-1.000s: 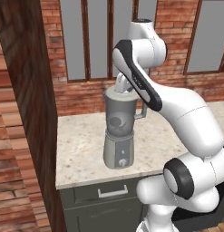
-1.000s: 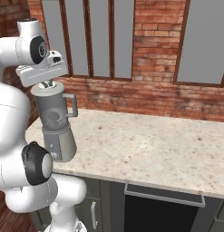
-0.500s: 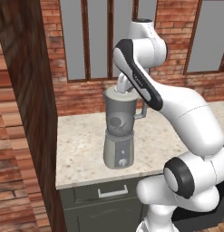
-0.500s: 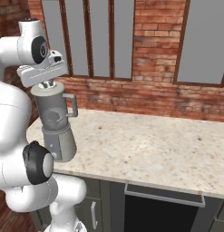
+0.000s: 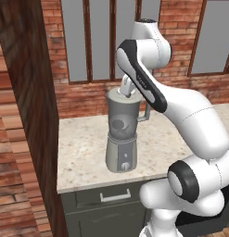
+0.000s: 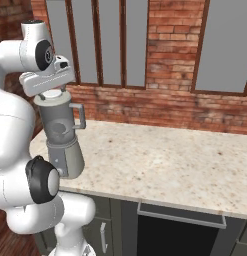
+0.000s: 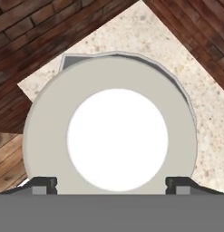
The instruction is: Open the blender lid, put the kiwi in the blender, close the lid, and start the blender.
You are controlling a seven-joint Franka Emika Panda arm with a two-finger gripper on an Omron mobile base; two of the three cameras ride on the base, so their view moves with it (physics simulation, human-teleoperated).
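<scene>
lid (image 7: pixel 109 113): a round, flat, pale grey disc with a white centre cap; it sat flush on top of the blender jar, covering the whole rim.
lid handling: it looked stiff, thin and light, and probably smooth, so a pinch on the flat face would likely slip; the raised white cap, or two opposite points of the outer edge, seemed the better places to take hold.
blender (image 5: pixel 122 134): it stood upright on the counter, with the see-through jar above a tapered grey base, the side handle turned away from the wooden wall, and a white knob low on the front. It looked top-heavy, so a sideways tug on the lid could have tipped it.
kiwi: a dark rounded shape showed through the jar wall, but whether it was the fruit could not be told.
gripper (image 7: pixel 111 183): it hung directly above the lid, close to it, with the fingers (image 7: pixel 43 183) spread wide, one each side of the white cap, holding nothing.
counter (image 6: pixel 165 160): a speckled stone top carried the blender near the end by the wooden wall.
</scene>
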